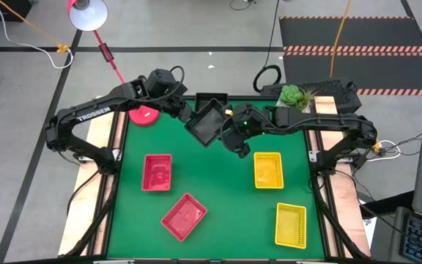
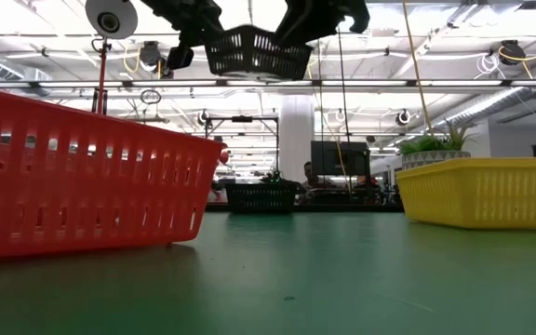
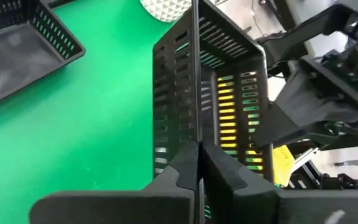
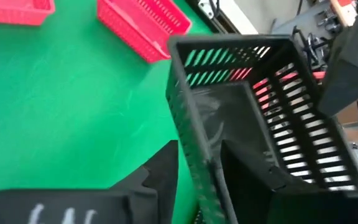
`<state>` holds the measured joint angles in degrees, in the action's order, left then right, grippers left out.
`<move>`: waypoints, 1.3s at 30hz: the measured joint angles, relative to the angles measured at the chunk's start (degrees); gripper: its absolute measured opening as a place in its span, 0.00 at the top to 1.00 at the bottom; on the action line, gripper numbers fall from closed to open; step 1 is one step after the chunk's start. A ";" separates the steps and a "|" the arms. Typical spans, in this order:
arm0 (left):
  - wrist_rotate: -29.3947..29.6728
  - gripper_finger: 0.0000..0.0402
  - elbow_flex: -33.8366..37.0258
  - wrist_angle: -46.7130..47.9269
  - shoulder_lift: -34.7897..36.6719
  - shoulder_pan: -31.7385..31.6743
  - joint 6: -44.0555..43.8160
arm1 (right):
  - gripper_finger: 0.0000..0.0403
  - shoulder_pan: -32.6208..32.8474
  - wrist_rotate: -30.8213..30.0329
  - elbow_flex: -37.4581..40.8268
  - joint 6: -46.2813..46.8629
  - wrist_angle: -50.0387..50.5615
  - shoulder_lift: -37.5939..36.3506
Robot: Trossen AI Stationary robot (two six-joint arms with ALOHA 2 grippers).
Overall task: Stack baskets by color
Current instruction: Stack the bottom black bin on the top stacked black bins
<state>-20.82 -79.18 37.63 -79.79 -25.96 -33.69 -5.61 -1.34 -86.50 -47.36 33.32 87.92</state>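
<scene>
1. Black basket (image 1: 209,122) hung above the worktop's (image 1: 218,198) far middle, both grippers on it: a handover, by my reading.
2. Left gripper (image 3: 197,163) had its fingers clamped on one wall; right gripper (image 4: 197,171) straddled the opposite wall, fingers not visibly tight.
3. Next move, I judged: right closes firmly as left lets go.
4. Second black basket (image 1: 211,98) sat at the far edge, just behind, the likely target.
5. Red baskets (image 1: 157,171) and yellow baskets (image 1: 268,169) lay nearer, well apart; open green between.

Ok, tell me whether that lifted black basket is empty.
Empty: the black basket shows only its bare floor, held in the air between left gripper and right gripper.
</scene>
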 joint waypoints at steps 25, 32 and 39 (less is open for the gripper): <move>0.27 0.98 0.00 -0.06 -0.20 0.17 1.44 | 0.80 -0.35 -5.03 3.80 -7.28 -1.87 -0.02; 1.23 0.96 0.00 -0.13 -0.20 0.82 0.31 | 0.87 -0.35 -5.11 3.80 -8.84 -1.81 -0.02; 2.19 0.95 0.00 -1.48 -0.15 2.32 -0.50 | 0.98 -0.31 -4.79 3.84 -5.94 -1.57 -0.02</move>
<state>-18.63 -79.18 36.15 -79.94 -23.64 -34.20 -5.91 -6.14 -82.65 -53.30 31.75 87.90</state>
